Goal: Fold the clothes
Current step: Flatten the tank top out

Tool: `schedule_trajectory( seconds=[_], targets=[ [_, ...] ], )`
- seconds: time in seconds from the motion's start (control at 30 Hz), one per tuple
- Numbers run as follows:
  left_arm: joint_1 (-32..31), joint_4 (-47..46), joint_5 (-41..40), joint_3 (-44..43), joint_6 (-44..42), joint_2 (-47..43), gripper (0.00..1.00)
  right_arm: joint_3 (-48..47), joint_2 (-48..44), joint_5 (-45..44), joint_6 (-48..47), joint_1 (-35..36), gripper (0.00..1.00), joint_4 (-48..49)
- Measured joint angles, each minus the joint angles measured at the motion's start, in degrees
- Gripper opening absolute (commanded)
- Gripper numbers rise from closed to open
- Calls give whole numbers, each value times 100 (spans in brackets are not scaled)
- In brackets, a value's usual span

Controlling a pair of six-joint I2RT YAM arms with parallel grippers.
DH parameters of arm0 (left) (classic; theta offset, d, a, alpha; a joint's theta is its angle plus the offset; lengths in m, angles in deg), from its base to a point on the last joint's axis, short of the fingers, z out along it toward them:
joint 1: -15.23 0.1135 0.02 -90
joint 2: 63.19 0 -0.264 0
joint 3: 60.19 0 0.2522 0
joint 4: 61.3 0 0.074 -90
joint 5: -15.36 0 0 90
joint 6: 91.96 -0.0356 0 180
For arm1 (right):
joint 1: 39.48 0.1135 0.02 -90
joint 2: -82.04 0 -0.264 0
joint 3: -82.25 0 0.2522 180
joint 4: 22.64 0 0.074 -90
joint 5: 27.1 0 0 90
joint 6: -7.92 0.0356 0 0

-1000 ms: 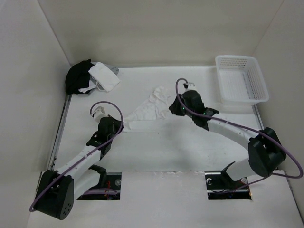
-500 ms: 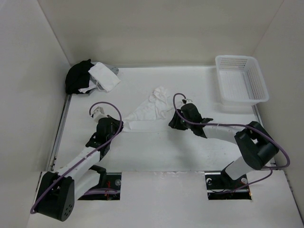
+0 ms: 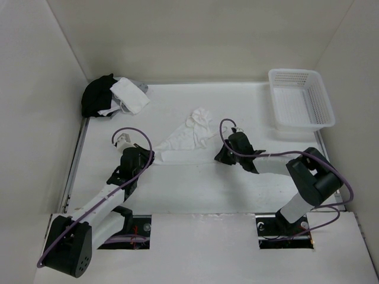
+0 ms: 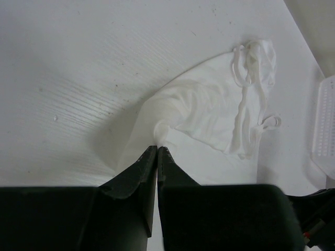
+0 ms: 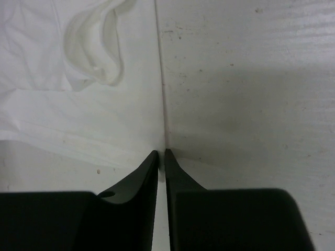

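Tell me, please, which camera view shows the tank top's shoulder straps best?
The left wrist view: the straps lie tangled but distinct at the tank top's far end. The top external view shows them only as a small crumpled knot; the right wrist view shows plain fabric and one looped fold, no clear strap.

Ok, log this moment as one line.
left fingers: shut on tank top | right fingers: shut on its edge | state: bunched, unfolded
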Motion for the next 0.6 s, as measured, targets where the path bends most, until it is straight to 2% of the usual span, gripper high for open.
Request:
schedule_trajectory(
  seconds=[0.07,0.17,0.27,0.33,0.43,0.6],
  targets=[
    [-4,-2,2,0,0,0,2,15,0,39,44,0,0,-4],
    [-15,26,4,-31,-2,-13,0,74,-232,61,59,0,0,-70],
    [-81,219,22,-258,-7,-188,0,131,-1329,26,-11,0,0,-533],
    [-219,533,20,-667,-48,-535,0,-22,-2610,-146,-190,2,0,-1054],
    [-446,721,-68,-1602,-190,-1189,0,-833,-4170,-553,-525,42,0,-1764],
    [-570,538,-328,-2898,-354,-2055,0,-2811,-5447,-1351,-1088,573,0,-2417]
  ],
)
